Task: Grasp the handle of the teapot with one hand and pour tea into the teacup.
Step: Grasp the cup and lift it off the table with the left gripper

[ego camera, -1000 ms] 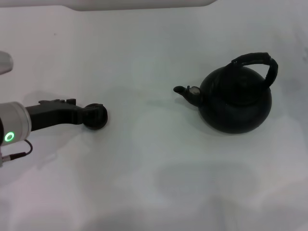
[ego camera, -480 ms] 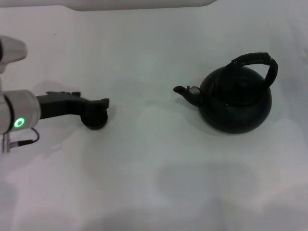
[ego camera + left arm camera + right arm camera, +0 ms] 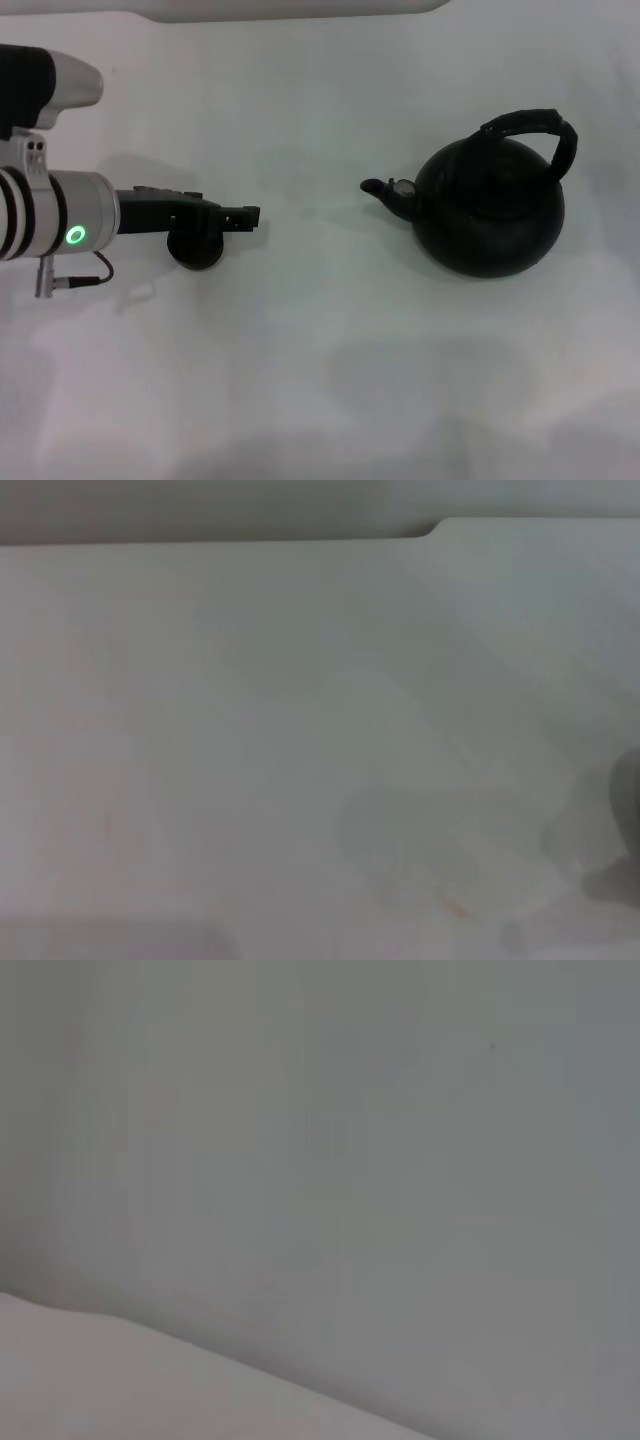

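White tabletop (image 3: 320,380) fills nearly all I can see from the head camera, smooth and faintly shadowed toward the near edge, with a pale raised rim along the far side. My left gripper (image 3: 243,215) reaches in from the left, its dark fingers passing over the teacup (image 3: 196,247), so only the cup's lower curve shows beneath them and its rim is hidden; from this angle I cannot tell how far the jaws stand apart, and they hold nothing that I can make out. Well apart to the right sits the teapot (image 3: 488,215), matte black, spout pointing left toward the cup, with the handle (image 3: 535,130) arched upright over its top. My left wrist camera gives me only blank white surface and a dim dark smudge at one edge. My right wrist camera shows plain grey, and the right gripper itself is nowhere in view.
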Robot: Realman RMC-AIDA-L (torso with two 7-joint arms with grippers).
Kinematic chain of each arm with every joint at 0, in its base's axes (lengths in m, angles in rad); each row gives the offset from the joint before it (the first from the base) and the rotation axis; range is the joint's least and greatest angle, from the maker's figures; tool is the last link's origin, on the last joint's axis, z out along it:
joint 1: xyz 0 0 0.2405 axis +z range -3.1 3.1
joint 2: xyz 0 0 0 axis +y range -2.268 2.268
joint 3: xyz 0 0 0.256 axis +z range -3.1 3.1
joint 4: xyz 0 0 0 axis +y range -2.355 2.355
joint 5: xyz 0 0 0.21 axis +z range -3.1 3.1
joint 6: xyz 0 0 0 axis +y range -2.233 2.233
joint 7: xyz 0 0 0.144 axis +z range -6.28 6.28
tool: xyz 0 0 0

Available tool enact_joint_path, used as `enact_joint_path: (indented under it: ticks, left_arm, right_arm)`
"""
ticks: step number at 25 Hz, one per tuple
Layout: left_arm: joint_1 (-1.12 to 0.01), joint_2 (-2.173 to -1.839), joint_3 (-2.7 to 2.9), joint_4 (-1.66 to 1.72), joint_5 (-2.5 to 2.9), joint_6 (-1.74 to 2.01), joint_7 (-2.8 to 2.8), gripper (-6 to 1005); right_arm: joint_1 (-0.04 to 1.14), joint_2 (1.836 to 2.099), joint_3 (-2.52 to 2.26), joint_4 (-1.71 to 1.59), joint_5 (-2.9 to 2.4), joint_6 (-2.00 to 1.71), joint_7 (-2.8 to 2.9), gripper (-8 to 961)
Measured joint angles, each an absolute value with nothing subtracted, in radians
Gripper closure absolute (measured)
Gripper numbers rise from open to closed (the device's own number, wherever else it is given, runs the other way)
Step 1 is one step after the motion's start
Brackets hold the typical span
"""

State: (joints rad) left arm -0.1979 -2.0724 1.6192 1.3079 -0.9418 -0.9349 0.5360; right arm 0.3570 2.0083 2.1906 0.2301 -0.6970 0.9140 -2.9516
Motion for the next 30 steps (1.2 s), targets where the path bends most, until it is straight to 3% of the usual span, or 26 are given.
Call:
enact_joint_path:
  ticks: [30]
  left_arm:
    - [-0.192,-2.073,1.614,1.345,-0.851,-1.026,0.449,111]
  right_arm:
    - [0.364,2.008,2.203,0.232,-0.696,0.913,-2.977,82]
